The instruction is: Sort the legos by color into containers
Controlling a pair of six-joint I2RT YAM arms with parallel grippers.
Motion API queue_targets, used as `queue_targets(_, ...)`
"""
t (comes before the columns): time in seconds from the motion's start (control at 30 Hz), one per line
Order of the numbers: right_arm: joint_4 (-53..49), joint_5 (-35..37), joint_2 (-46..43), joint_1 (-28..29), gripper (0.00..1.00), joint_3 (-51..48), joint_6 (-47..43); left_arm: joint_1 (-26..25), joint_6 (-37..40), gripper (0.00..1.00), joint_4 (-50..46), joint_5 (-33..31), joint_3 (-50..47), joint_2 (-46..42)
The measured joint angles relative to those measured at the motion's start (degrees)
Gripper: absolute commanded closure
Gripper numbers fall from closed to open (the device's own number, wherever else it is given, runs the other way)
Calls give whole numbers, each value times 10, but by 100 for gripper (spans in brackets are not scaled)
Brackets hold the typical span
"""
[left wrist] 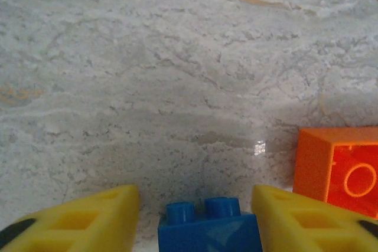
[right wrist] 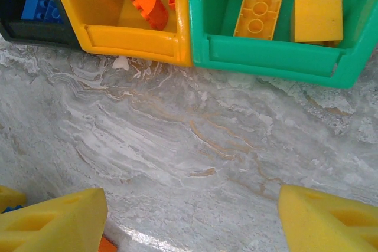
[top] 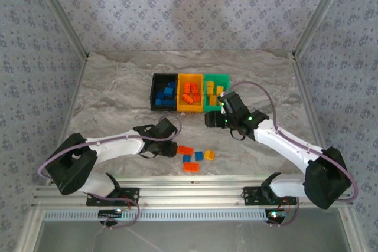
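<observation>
No lettering, label, brand mark, number or sign can be read on the legos (top: 185,150), the containers (right wrist: 266,57) or the worktop (top: 118,98).

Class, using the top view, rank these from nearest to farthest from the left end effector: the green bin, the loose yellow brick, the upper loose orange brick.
From the left end effector:
1. upper loose orange brick, just beside it
2. loose yellow brick, right end of the cluster
3. green bin, far right of the row
</observation>
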Motion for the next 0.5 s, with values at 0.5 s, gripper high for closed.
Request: queue_targets(0.5, 16, -9, 0, -5, 22, -5, 5, 52, 4, 72, -32, -34, 21, -64)
